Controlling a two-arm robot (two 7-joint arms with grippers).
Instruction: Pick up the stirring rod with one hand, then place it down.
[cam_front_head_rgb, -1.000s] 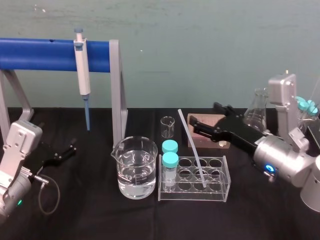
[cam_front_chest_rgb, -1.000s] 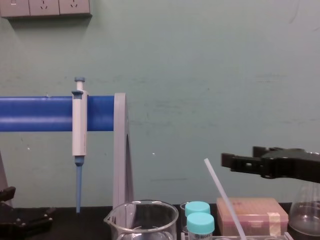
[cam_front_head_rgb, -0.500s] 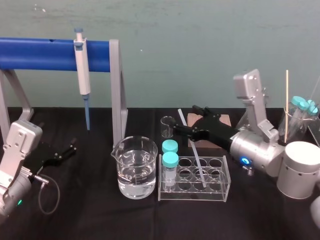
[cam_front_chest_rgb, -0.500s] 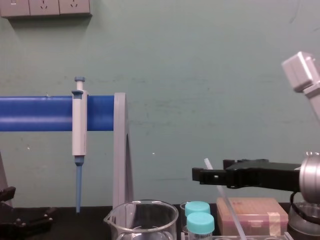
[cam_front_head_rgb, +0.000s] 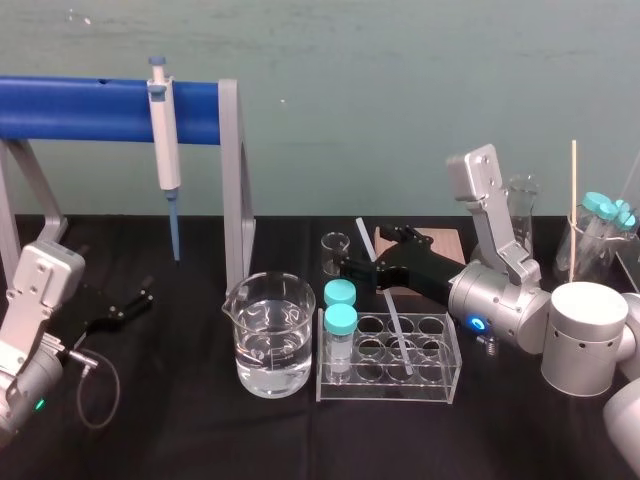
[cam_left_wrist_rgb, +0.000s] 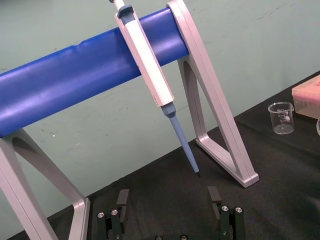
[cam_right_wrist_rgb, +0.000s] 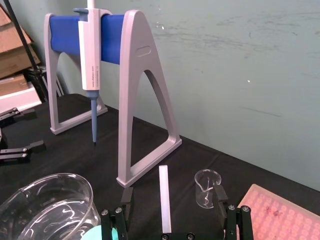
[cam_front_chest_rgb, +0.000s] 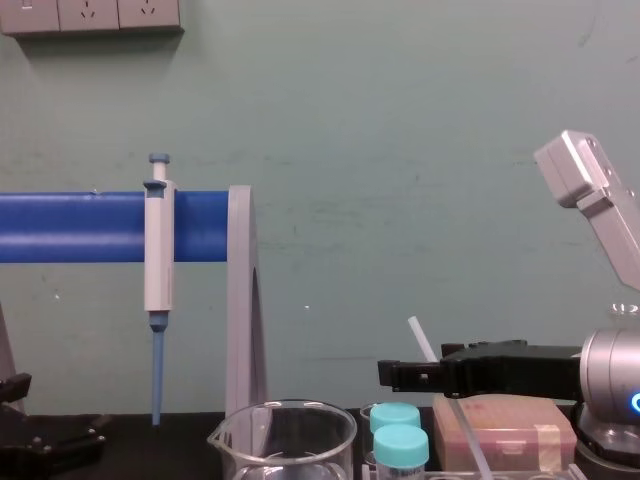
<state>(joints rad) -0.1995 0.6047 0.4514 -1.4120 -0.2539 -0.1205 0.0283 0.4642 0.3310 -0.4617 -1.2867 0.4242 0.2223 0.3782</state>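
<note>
I have the right gripper reaching in from the right, just above and behind the rack. Its fingers are spread wide, one on each side of the rod. In the right wrist view the rod runs up between the two black fingers with a gap on each side, so nothing is clamped. The rod stands tilted in the rack, its foot down in one of the open wells. Its upper end leans back and to the left, past the rack's rear edge. From the chest camera the rod's tip pokes up just above the level arm of the gripper. Two teal-capped vials stand upright in the rack's left column. A beaker part full of clear liquid sits just left of the rack. A small empty beaker stands behind the rack, and a pink box lies behind it to the right. The pipette hangs on the blue stand, far to the left and behind the rack. The left gripper is parked low over the black table, well left of the rack, its fingers apart and holding nothing.
</note>
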